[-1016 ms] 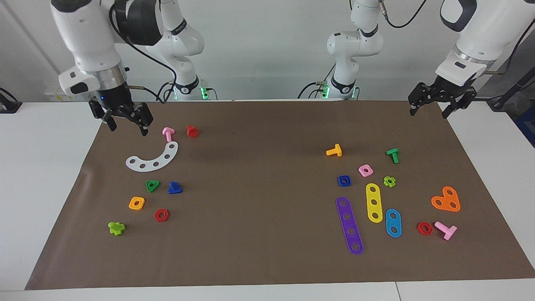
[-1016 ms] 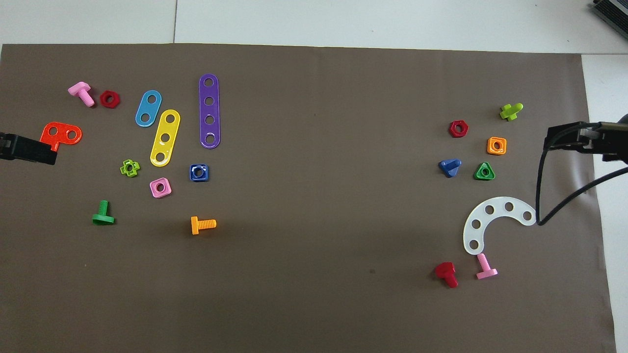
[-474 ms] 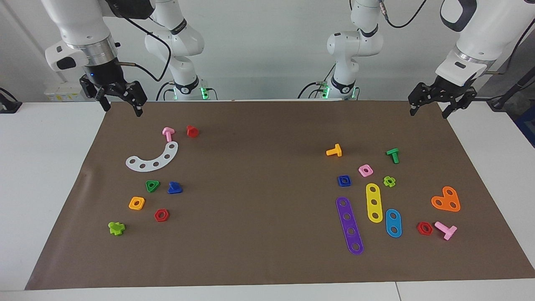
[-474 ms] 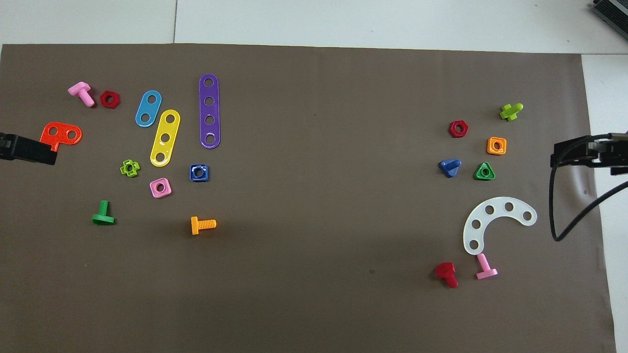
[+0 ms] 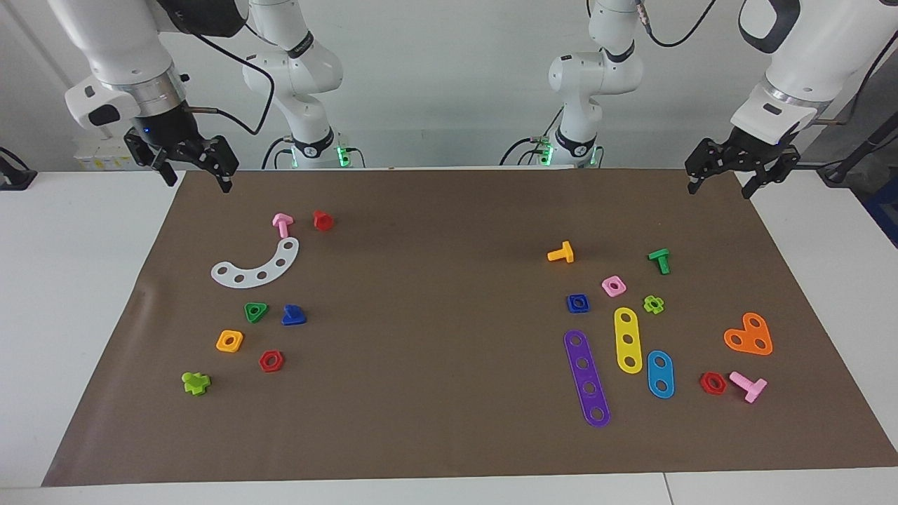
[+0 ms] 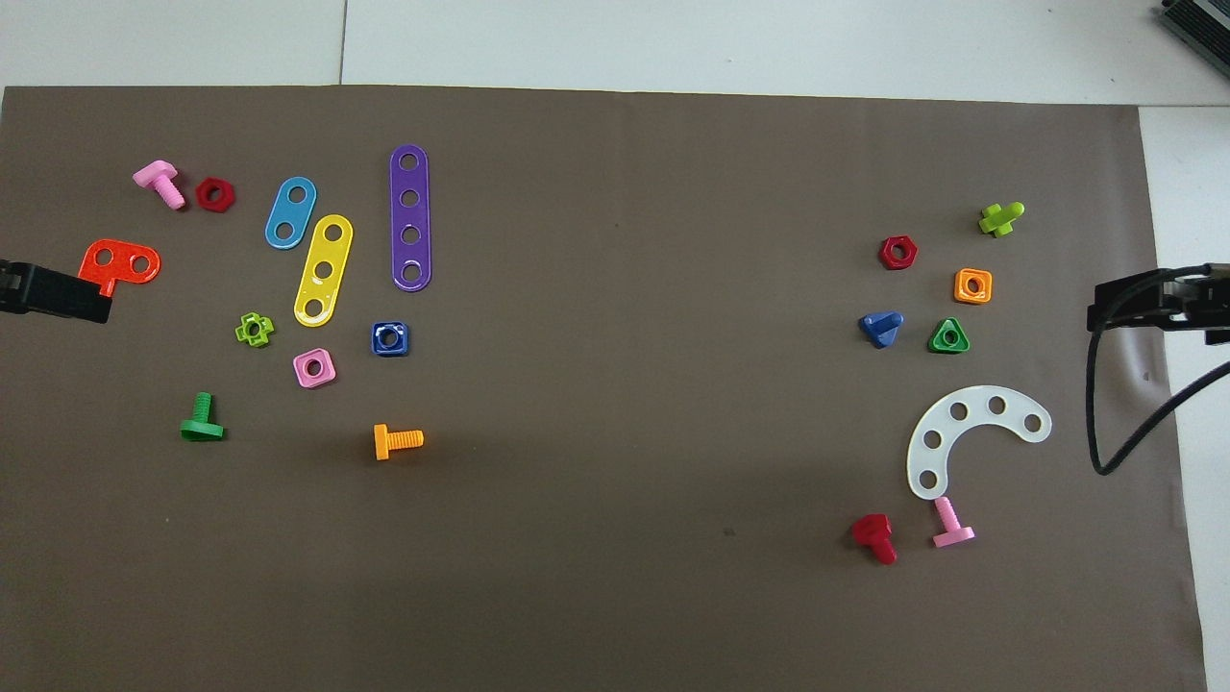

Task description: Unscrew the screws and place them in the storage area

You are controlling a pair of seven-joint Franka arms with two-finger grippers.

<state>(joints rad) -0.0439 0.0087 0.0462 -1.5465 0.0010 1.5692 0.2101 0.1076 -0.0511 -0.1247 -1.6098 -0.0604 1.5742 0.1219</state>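
Note:
The dark-blue screw [image 5: 293, 315] lies loose on the brown mat beside the green triangular nut [image 5: 255, 311]; it also shows in the overhead view [image 6: 881, 328]. It sits in the storage area [image 5: 203, 308], by the white curved strip [image 5: 256, 266], the orange square nut [image 5: 229, 341] and the red hexagonal nut [image 5: 271, 361]. My right gripper [image 5: 198, 184] is open and empty, raised over the mat's corner at the right arm's end. My left gripper [image 5: 719, 189] is open and empty, waiting over the mat's corner at the left arm's end.
A pink bolt [image 5: 282, 224] and a red bolt [image 5: 323, 220] lie by the white strip; a lime piece [image 5: 196, 382] lies farther out. Toward the left arm's end lie purple [image 5: 586, 379], yellow [image 5: 627, 340] and blue [image 5: 660, 374] strips, a blue square nut [image 5: 577, 303] and other bolts.
My right gripper has shifted slightly over the mat's corner near its base. The screw and the left arm have not moved.

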